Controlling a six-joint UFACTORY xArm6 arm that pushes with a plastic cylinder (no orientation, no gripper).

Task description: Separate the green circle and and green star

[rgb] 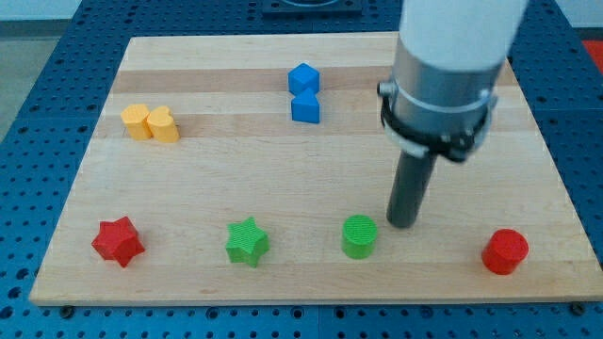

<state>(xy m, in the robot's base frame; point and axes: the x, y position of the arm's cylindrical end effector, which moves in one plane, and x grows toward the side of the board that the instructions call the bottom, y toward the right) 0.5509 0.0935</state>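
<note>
Here my tip (402, 224) rests on the table (283, 179) near its bottom edge, somewhat toward the view's right, just beside the green circle (359, 235) on that block's upper right. Whether the rod actually touches the circle cannot be told; they look very close, with perhaps a sliver of wood between them. The arm carries no jaws, only the straight dark rod, so nothing is clasped.

The green star (247, 241) lies to the view's left of the green circle, along the same bottom edge of the table. The two green blocks are apart, with a stretch of bare wood between them.

Toward the bottom left corner sits a red star (118, 241), left of the green star. Toward the bottom right corner sits a red cylinder (505, 251), right of my tip and well clear of it.

Near the table's left edge, in its upper half, two yellow blocks stand side by side and touching: a yellow block on the left (137, 121) and a yellow block on the right (163, 124); their exact shapes are hard to make out. Near the top edge, about the middle of the table, two blue blocks stand one above the other and touching: the upper blue block (303, 78) and the lower blue block (305, 107).
</note>
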